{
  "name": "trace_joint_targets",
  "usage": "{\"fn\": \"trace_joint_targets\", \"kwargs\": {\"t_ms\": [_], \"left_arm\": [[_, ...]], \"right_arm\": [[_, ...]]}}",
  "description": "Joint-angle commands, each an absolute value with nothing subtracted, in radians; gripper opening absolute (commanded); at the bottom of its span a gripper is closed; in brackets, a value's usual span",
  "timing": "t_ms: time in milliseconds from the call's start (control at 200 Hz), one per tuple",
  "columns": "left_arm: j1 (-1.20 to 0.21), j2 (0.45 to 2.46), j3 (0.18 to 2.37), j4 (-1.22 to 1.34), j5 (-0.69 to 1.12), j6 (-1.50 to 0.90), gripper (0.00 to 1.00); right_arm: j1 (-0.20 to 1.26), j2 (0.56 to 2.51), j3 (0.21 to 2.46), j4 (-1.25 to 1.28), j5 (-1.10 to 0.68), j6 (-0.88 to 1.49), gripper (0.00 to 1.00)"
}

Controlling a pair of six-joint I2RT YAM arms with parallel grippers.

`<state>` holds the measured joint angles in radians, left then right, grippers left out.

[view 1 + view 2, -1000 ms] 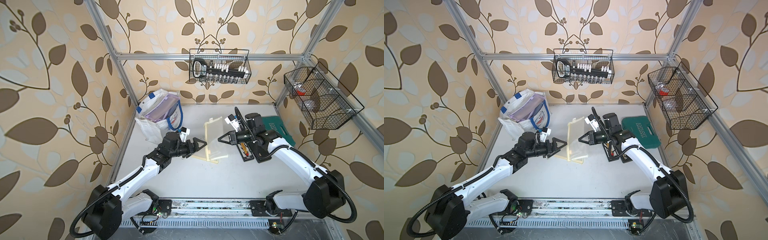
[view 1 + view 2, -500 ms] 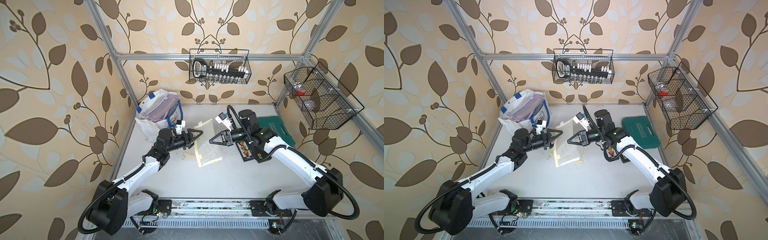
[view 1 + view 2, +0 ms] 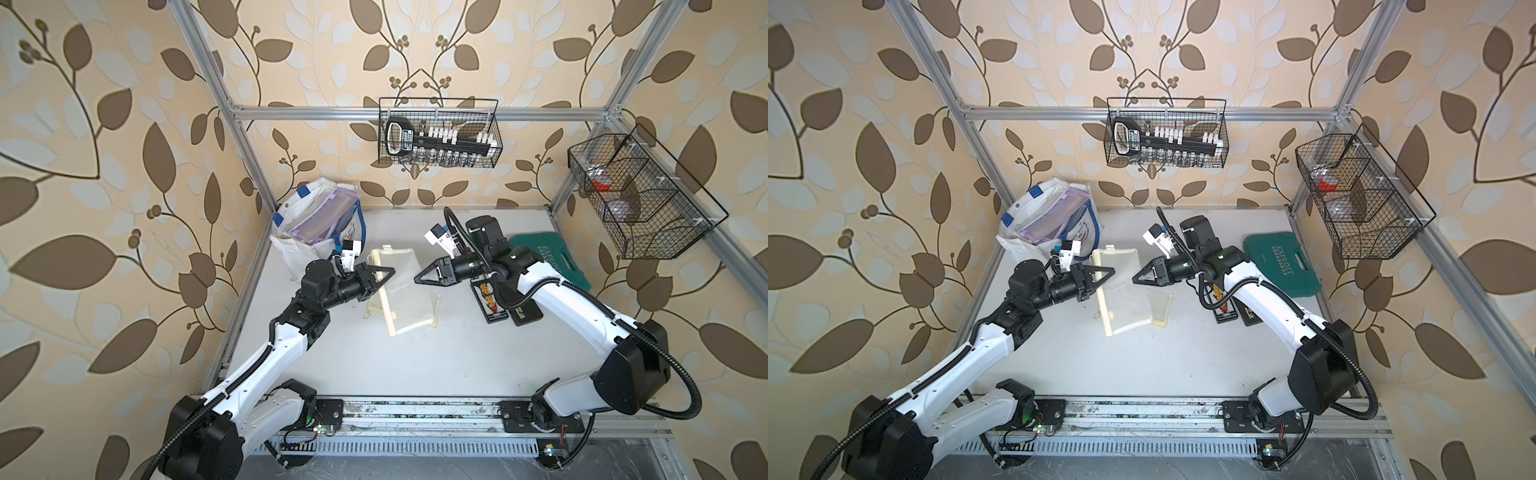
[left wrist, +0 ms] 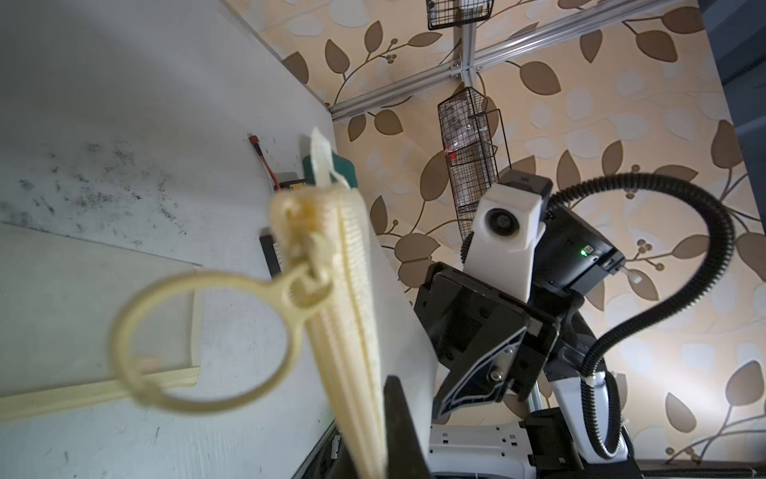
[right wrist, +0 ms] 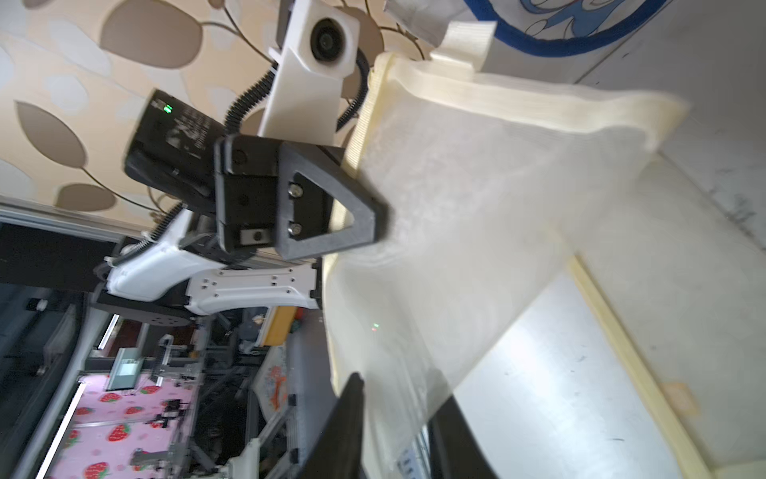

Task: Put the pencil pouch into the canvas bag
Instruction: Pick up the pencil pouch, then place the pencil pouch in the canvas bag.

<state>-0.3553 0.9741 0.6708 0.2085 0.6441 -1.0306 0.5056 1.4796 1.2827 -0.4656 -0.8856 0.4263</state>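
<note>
The left gripper (image 3: 390, 272), wide open a second ago, is now clamping the pencil pouch (image 3: 398, 262) above the bench's middle, while the right gripper (image 3: 417, 280) is parting its jaws and letting go. The handover is clearing the way to the canvas bag (image 3: 309, 226), standing at the back-left corner.

Reaches the left arm (image 3: 266, 365) diagonally up from its base, forearm rising, wrist about level and aimed toward the middle. Clamps the left gripper (image 3: 390, 272) tight on the zipper edge of the pencil pouch (image 3: 401, 297), jaws fully together on it. Stretches the right arm (image 3: 573, 301) in from the opposite side, elbow bent, wrist level, pointing back at the left one. Holds the right gripper (image 3: 419, 279) at the pouch's opposite edge, jaws parted, loose mesh hanging between them in the right wrist view.
</note>
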Motion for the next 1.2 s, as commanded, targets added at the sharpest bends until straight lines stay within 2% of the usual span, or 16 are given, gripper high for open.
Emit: {"fn": "trace_joint_targets", "kwargs": {"t_ms": [0, 50, 140, 280, 365, 490, 705, 875, 1195], "left_arm": [[-0.341, 0.924, 0.878, -0.161, 0.523, -0.738, 0.00], [-0.339, 0.949, 0.992, -0.352, 0.437, -0.606, 0.00], [-0.337, 1.046, 1.249, -0.641, 0.240, -0.410, 0.00], [-0.333, 1.259, 1.621, -0.906, -0.090, -0.165, 0.00], [-0.333, 1.382, 1.815, -0.963, -0.272, -0.034, 0.00], [-0.330, 1.557, 1.992, -0.935, -0.506, 0.168, 0.00], [-0.293, 1.746, 2.003, -0.613, -0.799, 0.582, 0.00], [-0.250, 1.822, 1.965, -0.462, -0.812, 0.663, 0.00], [-0.222, 1.892, 1.869, -0.513, -0.588, 0.476, 0.00]], "right_arm": [[0.502, 1.484, 1.362, -0.553, -0.789, 0.390, 0.56], [0.501, 1.486, 1.385, -0.587, -0.758, 0.375, 0.68], [0.499, 1.478, 1.410, -0.617, -0.710, 0.364, 0.85], [0.490, 1.465, 1.413, -0.615, -0.696, 0.370, 0.99], [0.490, 1.461, 1.411, -0.618, -0.693, 0.373, 0.99], [0.485, 1.452, 1.411, -0.630, -0.684, 0.368, 1.00], [0.460, 1.437, 1.407, -0.638, -0.690, 0.367, 1.00], [0.437, 1.426, 1.396, -0.638, -0.690, 0.367, 1.00], [0.402, 1.437, 1.376, -0.615, -0.719, 0.376, 1.00]]}}
